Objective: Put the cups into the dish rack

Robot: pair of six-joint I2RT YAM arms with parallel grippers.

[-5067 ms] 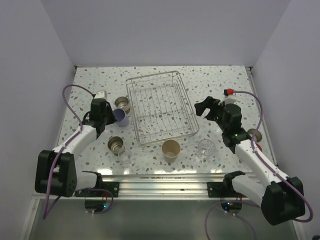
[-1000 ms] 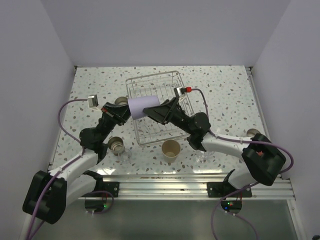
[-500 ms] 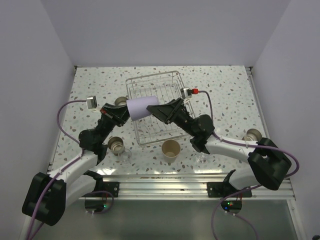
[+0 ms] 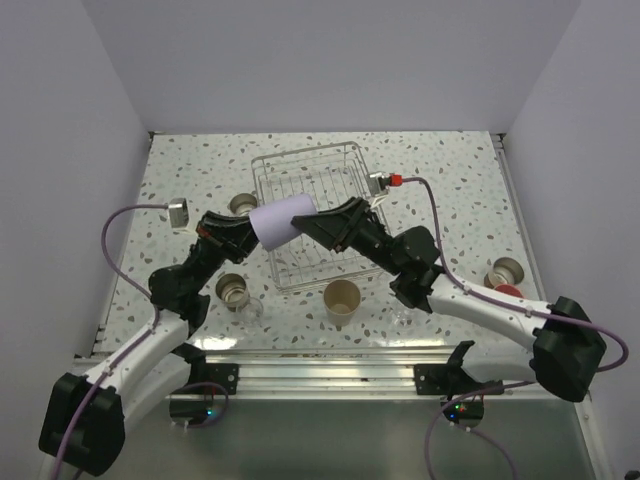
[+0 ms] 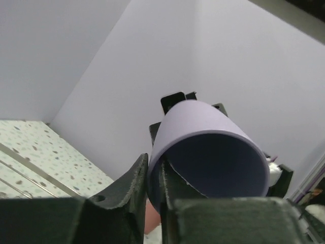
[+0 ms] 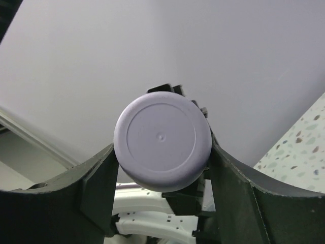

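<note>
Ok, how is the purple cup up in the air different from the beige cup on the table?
The lavender plastic cup lies sideways in the air by the silver wire dish rack; the beige tumbler stands upright on the speckled table in front of it. The cup is pale purple, the tumbler tan. Both are empty, round cups.

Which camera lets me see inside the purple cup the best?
The left wrist view: the purple cup points its open mouth at that camera, so you look right into it. The right wrist view shows only its round flat bottom. The top view shows just its outside, held sideways over the dish rack.
</note>
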